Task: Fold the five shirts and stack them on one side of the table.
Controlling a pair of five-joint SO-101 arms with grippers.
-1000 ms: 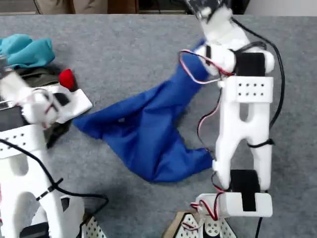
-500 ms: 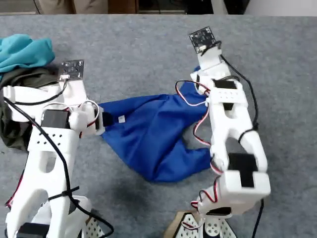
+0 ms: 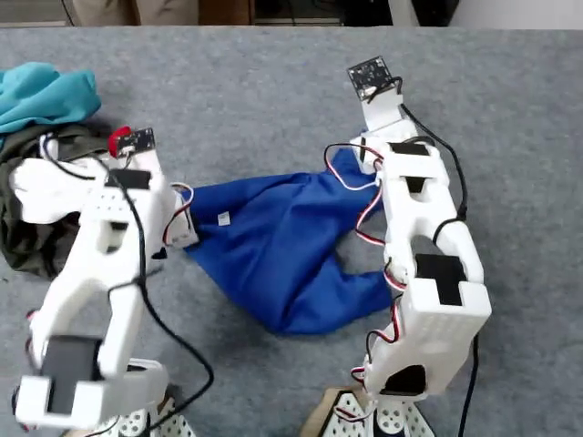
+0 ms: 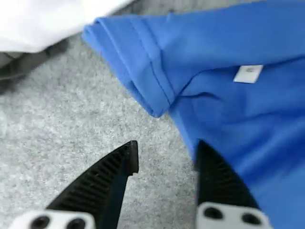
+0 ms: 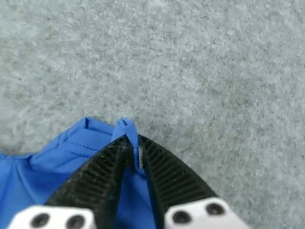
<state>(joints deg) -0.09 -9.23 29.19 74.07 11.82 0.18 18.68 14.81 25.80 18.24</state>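
A blue shirt (image 3: 273, 246) lies crumpled in the middle of the grey table. My right gripper (image 5: 132, 148) is shut on a fold of the blue shirt (image 5: 71, 162) at its far right corner. My left gripper (image 4: 164, 157) is open just above the carpet, its fingers (image 4: 119, 164) straddling the edge of the blue shirt (image 4: 224, 95) near the collar and its white tag (image 4: 248, 74). In the high view the left arm (image 3: 109, 228) stands at the shirt's left end and the right arm (image 3: 414, 209) at its right end.
At the far left a pile holds a teal shirt (image 3: 46, 91), a dark olive one (image 3: 32, 237) and a bit of red (image 3: 117, 138). White cloth (image 4: 43, 19) lies beside the blue collar. The far table area (image 3: 228, 82) is bare grey carpet.
The left arm swung from the pile at the left over to the blue shirt's left end. The right arm lowered the shirt's right corner toward the table; the shirt spread flatter.
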